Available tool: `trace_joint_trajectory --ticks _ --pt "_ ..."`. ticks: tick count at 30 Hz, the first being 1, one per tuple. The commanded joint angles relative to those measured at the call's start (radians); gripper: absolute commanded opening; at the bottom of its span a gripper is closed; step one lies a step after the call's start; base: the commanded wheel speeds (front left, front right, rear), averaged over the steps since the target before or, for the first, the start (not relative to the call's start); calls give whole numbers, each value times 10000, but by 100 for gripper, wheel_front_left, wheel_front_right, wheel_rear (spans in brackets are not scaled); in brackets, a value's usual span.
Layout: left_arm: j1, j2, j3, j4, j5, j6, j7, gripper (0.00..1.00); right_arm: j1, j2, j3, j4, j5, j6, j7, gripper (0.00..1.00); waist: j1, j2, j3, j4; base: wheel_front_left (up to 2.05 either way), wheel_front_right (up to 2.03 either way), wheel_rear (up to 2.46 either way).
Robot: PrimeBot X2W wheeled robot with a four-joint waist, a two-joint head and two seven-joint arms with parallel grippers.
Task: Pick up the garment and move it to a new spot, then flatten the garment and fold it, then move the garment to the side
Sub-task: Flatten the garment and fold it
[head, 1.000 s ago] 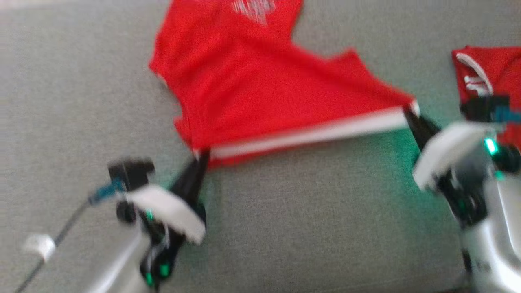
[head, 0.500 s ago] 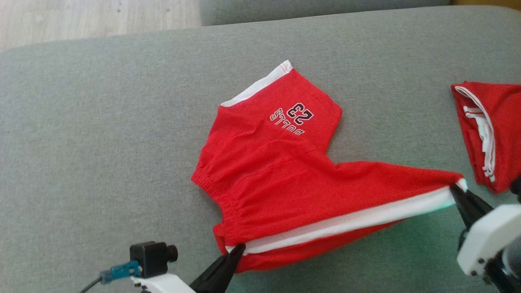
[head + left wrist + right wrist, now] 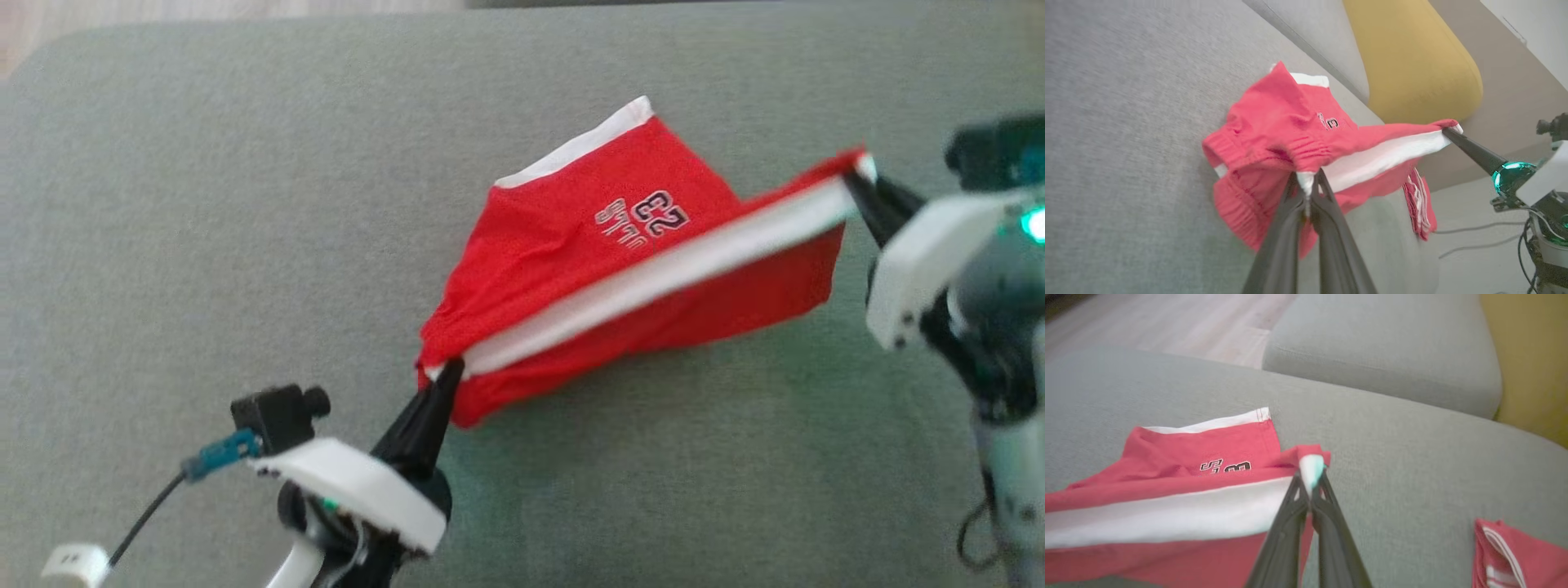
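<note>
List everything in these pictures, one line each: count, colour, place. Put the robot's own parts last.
Fabric shorts with a white side stripe: one, red, partly lifted off the seat and stretched between both hands.
Second striped garment: one, red and white, lying on the seat apart from the shorts.
Upholstered sofa seat: one, grey, under both garments.
Further upholstered cushion: one, grey, beyond the seat.
Rounded cushion: one, yellow, beside the further grey cushion.
Wood floor: one, pale, beyond the seat.
Left hand: one, dark fingers, shut on the waistband end of the stripe.
Right hand: one, dark fingers, shut on the hem end of the stripe.
</note>
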Motion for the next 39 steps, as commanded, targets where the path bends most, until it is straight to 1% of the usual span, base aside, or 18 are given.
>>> trace_joint_trajectory --ticks 1,2,3,8,11,15,16,17,18,19,20,25,30,33,36,37,39 --pt "-394 -5 433 -206 -36 -89 -135 0 -480 -172 259 -267 104 67 -90 0 -1 -1 230 245 0 0 0" --pt "-587 -160 484 32 -45 -132 -232 0 -868 -304 457 65 181 67 -128 0 -1 -1 329 361 0 0 0" --pt "-972 -474 528 508 -109 -237 -336 0 -1613 -541 878 734 375 67 -218 0 -1 -1 514 565 0 0 0" --pt "-1875 -1290 737 1718 -241 -307 -714 0 -3119 -893 1840 2282 888 67 -648 0 -1 -1 946 1052 0 0 0" --pt "-2263 -1643 781 2296 -311 -330 -816 0 -3798 -1000 2431 3125 1157 67 -1040 0 -1 -1 1157 1259 0 0 0" --pt "-2608 -1951 697 2825 -390 -523 -846 0 -4470 -1079 3040 4079 1488 67 -1682 0 -1 -1 1361 1467 0 0 0" --pt "-2659 -2008 676 2926 -412 -566 -860 0 -4585 -1089 3135 4293 1544 67 -1851 36 -1 -1 1390 1505 0 0 0" --pt "-2698 -2066 664 3011 -447 -615 -881 0 -4679 -1112 3249 4483 1602 67 -1994 55 -1 -1 1411 1539 0 0 0" --pt "-2728 -2106 652 3084 -464 -658 -910 46 -4749 -1118 3315 4681 1692 67 -2097 100 -1 -1 1415 1557 0 0 0" --pt "-2743 -2131 635 3142 -461 -692 -942 98 -4811 -1127 3370 4849 1763 67 -2202 100 -1 -1 1415 1570 0 0 0" --pt "-2734 -2152 622 3183 -471 -719 -965 100 -4855 -1148 3428 4986 1829 67 -2308 100 -1 -1 1401 1579 0 0 0" --pt "-2448 -1998 612 3223 -419 -798 -1102 100 -4791 -1368 3545 5388 2234 67 -2659 100 -1 -1 1110 1486 0 0 0" --pt "-1915 -1580 845 2875 -105 -1046 -1840 100 -4338 -1635 3457 5399 2571 67 -3007 100 -1 -1 656 1293 0 0 0" --pt "-1699 -1214 1071 2818 506 -1070 -2679 100 -3953 -1713 3318 5349 2735 67 -3385 100 -1 -1 436 1215 0 0 0" --pt "-1757 -918 1317 3056 1403 -986 -3658 100 -3575 -1669 3170 5428 2946 67 -3587 100 -1 -1 318 1202 0 0 0" --pt "-1757 -918 1317 3056 1403 -986 -3658 100 -3575 -1669 3170 5428 2946 67 -3587 100 -1 -1 318 1202 0 0 0" --pt "-1952 -789 1452 3302 2207 -897 -4004 100 -3415 -1570 3044 5528 3099 67 -3668 100 -1 -1 301 1218 0 0 0"
